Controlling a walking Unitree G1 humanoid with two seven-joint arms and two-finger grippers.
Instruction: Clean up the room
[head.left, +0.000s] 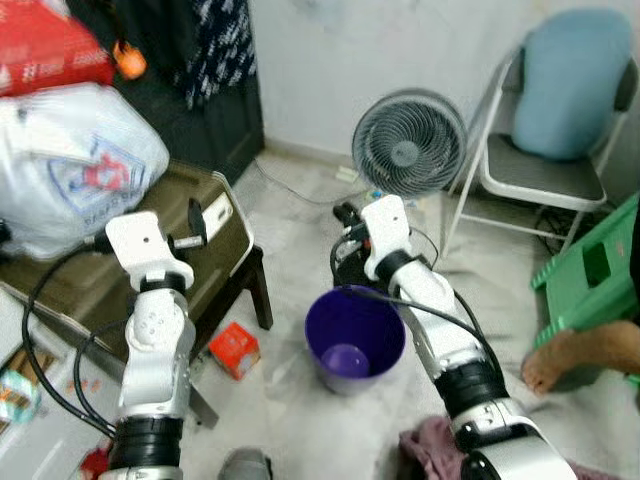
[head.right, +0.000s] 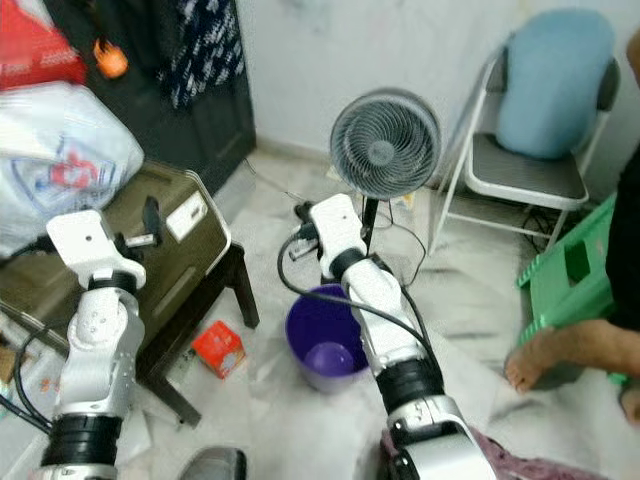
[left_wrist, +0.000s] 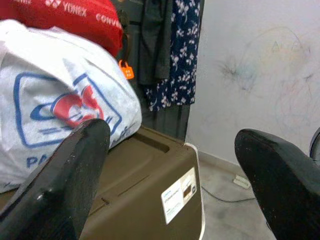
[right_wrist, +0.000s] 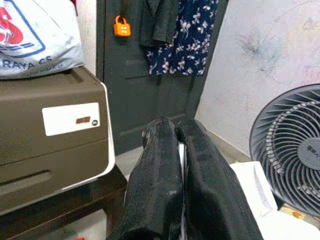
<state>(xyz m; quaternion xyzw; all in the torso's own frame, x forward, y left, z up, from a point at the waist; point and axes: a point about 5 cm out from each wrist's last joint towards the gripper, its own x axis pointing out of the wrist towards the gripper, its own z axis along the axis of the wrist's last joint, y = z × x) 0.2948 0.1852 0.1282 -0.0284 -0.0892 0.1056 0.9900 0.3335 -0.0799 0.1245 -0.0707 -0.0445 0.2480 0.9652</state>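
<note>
— What's down by the robot's feet?
— A purple bucket (head.left: 354, 343) on the floor, with a small red box (head.left: 233, 349) lying near it.
— And its arms?
— The right end effector (head.left: 345, 214) is up behind the bucket, fingers pressed together. The left end effector (left_wrist: 175, 170) is spread wide over a brown case (head.left: 215, 250). A fan (head.left: 408, 140) stands further back.

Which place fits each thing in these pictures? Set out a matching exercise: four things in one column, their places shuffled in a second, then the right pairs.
Things:
1. purple bucket
2. red box
3. white plastic bag
4. blue cushion

Places:
a. on the folding chair
b. on the floor beside the brown case's stand
c. on top of the brown case
d. on the floor below the right gripper

Pairs: 1-d, 2-b, 3-c, 4-a
</note>
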